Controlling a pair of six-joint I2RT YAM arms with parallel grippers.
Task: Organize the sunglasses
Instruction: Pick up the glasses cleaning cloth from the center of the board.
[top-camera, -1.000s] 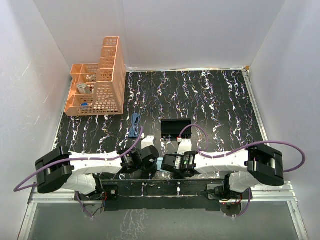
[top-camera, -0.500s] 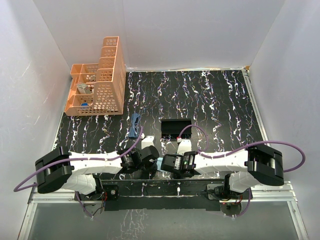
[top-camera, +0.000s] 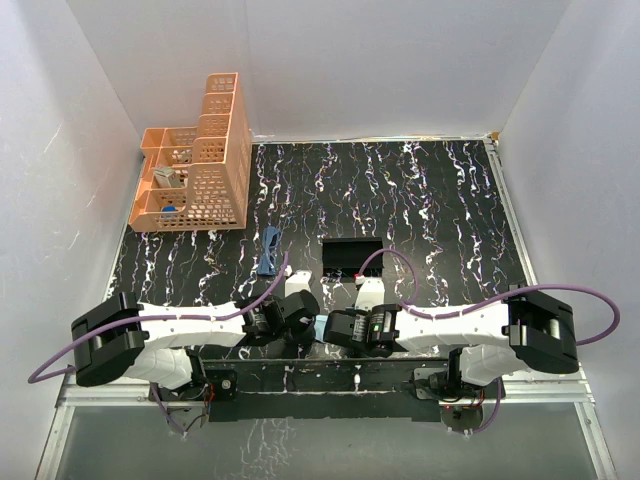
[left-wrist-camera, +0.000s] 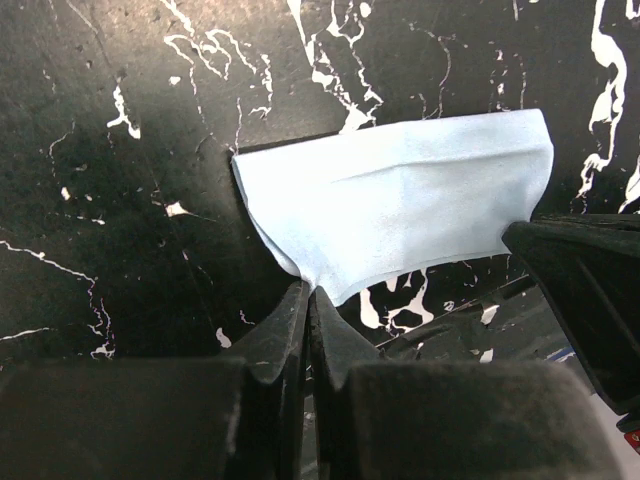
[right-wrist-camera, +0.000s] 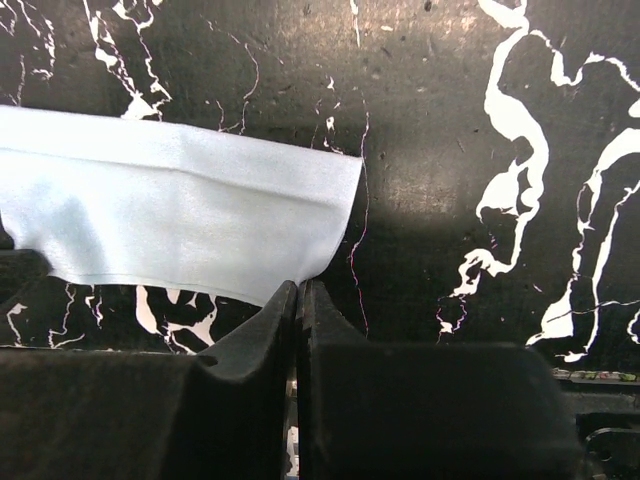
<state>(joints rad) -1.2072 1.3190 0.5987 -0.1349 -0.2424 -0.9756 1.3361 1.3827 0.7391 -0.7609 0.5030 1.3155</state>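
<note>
Left wrist: left gripper (left-wrist-camera: 308, 300) clenching on cloth (left-wrist-camera: 400, 200) corner.
Right wrist: right gripper (right-wrist-camera: 297, 292) pinching other corner. Judgement: should be lifting both evenly, keeping fabric taut.
Top: sunglasses (top-camera: 269, 250) lying on table (top-camera: 440, 200) beside black case (top-camera: 352, 257), ungrasped. Case contents not showing. Orange basket (top-camera: 225, 190) holding few small items, unidentifiable.

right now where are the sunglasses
In the top view, the sunglasses lie on the table left of centre, just left of the black case and nearer than the orange basket.
</note>
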